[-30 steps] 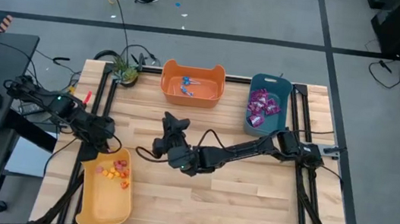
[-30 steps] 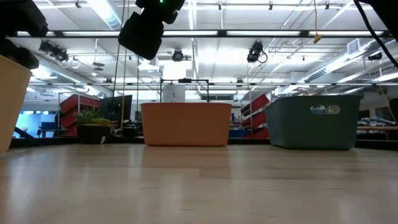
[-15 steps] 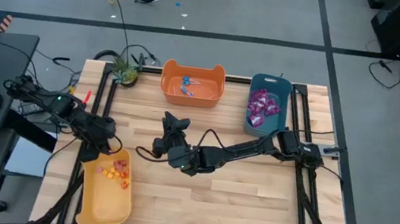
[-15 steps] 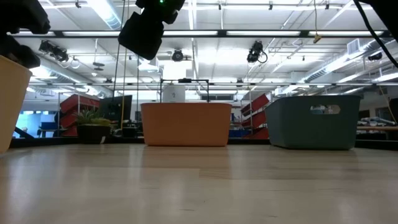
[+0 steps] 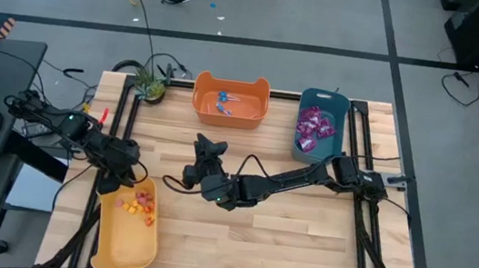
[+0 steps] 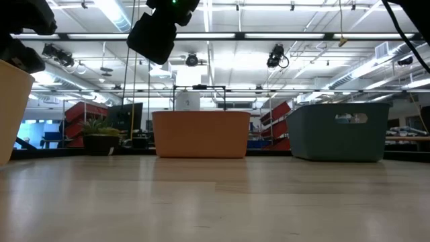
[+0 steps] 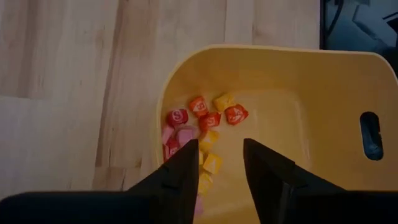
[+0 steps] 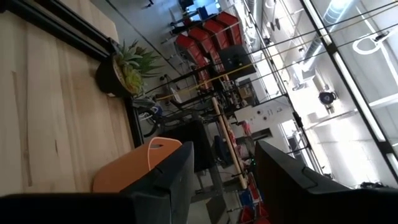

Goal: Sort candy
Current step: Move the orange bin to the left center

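From our spot above the yellow bin (image 7: 323, 112), we had the left gripper (image 7: 219, 163) hanging with its fingers parted and nothing between them, the small orange, red and pink candies (image 7: 199, 134) lying loose in the bin's far end; we judged them light, firm and slippery in their wrappers, best pinched one at a time across the middle. Further out, the right gripper (image 5: 206, 144) waited over mid-table, spread and empty, and beyond it lollipops (image 5: 225, 102) sat in the orange bin (image 5: 228, 114) and purple packets (image 5: 313, 128) in the teal bin (image 5: 297, 146).
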